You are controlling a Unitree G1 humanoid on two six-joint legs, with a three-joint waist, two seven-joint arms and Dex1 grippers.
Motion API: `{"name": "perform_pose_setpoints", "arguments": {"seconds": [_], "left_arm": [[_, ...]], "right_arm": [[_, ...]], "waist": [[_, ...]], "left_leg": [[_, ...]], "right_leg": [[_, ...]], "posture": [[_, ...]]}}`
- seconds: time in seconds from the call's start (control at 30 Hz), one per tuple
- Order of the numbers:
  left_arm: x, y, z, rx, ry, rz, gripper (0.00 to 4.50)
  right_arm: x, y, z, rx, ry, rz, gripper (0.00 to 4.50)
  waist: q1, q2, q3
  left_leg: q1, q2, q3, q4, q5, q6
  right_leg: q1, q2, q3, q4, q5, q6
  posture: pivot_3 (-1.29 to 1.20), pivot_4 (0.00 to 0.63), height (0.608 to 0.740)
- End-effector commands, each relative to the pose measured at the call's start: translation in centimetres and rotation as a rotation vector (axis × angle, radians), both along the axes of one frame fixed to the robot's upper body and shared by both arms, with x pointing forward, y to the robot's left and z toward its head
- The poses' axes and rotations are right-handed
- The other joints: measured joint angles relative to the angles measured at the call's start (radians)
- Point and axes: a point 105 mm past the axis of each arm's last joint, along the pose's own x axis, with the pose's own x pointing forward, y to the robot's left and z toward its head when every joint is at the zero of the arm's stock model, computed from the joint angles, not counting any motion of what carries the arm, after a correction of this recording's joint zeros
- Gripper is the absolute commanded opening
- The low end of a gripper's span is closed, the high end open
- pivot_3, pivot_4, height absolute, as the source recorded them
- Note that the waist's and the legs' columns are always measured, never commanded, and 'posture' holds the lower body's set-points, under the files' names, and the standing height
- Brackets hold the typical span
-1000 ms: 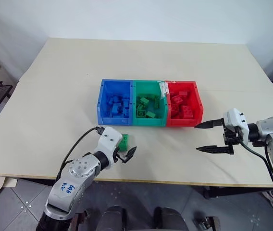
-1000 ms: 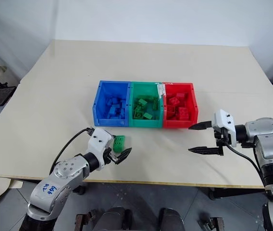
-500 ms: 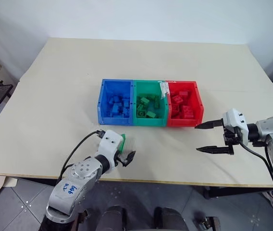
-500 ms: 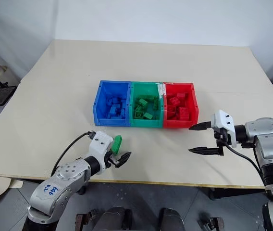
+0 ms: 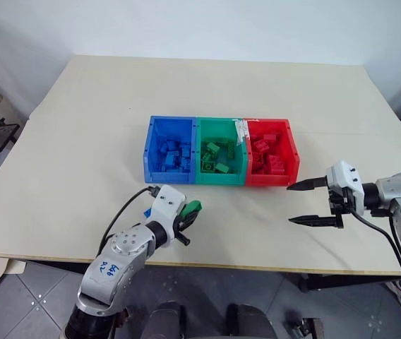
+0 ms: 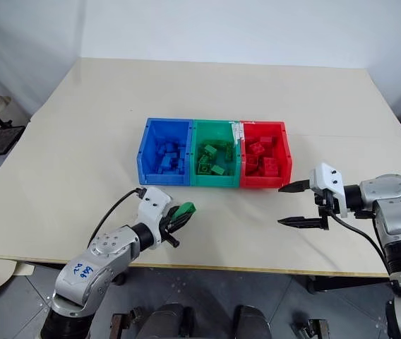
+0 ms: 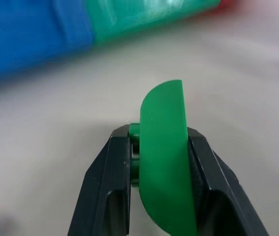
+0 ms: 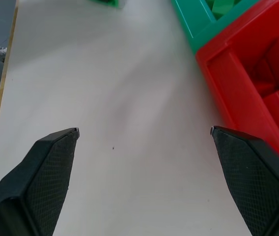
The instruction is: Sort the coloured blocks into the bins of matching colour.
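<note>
Both arms are silver-grey metal with rounded joint housings and white wrist shells. The left arm [image 5: 112, 258] carries blue handwritten marks on its casing and a black cable looping to the wrist. Each gripper has two black, tapering fingers [image 8: 51, 167], their inner pads cross-hatched.
</note>
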Motion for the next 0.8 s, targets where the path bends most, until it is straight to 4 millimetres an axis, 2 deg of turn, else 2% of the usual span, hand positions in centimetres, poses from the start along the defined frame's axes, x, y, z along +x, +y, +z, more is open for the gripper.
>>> {"name": "perform_pose_setpoints", "arguments": {"seconds": [0.03,0.1,0.23,0.37,0.5,0.6,0.7,0.8], "left_arm": [[0.2,-2.2,2.7,-0.059,-0.138,-0.112,0.91],[0.9,-3.2,3.5,-0.093,-0.163,-0.125,0.91],[3.8,-7.0,6.6,-0.128,-0.32,-0.217,0.91],[7.8,-8.1,8.1,-0.102,-0.413,-0.125,0.91],[9.4,-9.7,8.9,-0.129,-0.447,-0.156,0.91],[10.0,-10.2,8.5,-0.138,-0.404,-0.178,1.9],[10.2,-10.1,9.0,-0.145,-0.442,-0.176,2.87],[9.4,-8.2,9.5,-0.15,-0.474,-0.178,3.83]], "right_arm": [[-0.3,-0.7,1.8,0.004,-0.06,-0.012,4.5],[-0.4,-0.9,2.0,0.009,-0.069,-0.022,4.5],[-0.7,-1.5,1.9,0.011,-0.082,-0.064,4.5],[-1.4,-1.7,1.7,0.02,-0.087,-0.093,4.5],[-1.9,-2.0,1.5,0.023,-0.091,-0.123,4.5],[-2.2,-2.0,1.4,0.026,-0.091,-0.132,4.5],[-2.3,-2.0,1.4,0.03,-0.093,-0.143,4.5],[-2.5,-2.0,1.5,0.033,-0.094,-0.144,4.5]], "waist": [[-0.001,0.0,0.0],[0.001,0.0,0.0],[0.018,-0.001,0.0],[0.025,-0.001,0.0],[0.023,-0.001,0.0],[0.024,-0.001,0.001],[0.024,-0.001,0.001],[0.022,-0.001,0.0]], "left_leg": [[0.0,0.0,0.0,0.0,0.0,0.0],[0.0,-0.001,0.0,0.0,0.0,0.0],[0.0,-0.002,0.0,0.001,0.001,0.002],[0.0,-0.003,0.003,0.0,0.001,0.002],[0.0,-0.003,0.005,0.0,0.001,0.002],[0.0,-0.002,0.005,0.0,0.001,0.002],[0.0,-0.003,0.005,0.0,0.001,0.002],[0.0,-0.002,0.005,0.0,0.001,0.002]], "right_leg": [[0.0,0.001,0.0,0.0,0.0,0.0],[0.0,0.001,0.0,0.0,0.0,0.0],[0.0,0.002,-0.002,0.001,0.0,0.0],[-0.001,0.003,-0.005,0.001,0.001,0.002],[-0.003,0.004,-0.006,0.002,0.002,0.003],[-0.003,0.004,-0.006,0.002,0.002,0.003],[-0.004,0.004,-0.005,0.003,0.002,0.003],[-0.004,0.004,-0.005,0.003,0.002,0.003]], "posture": [[0.0,0.15,0.74],[0.0,0.15,0.74],[0.0,0.15,0.74],[0.0,0.15,0.74],[0.0,0.15,0.74],[0.0,0.15,0.74],[0.0,0.15,0.74],[0.0,0.15,0.74]]}}
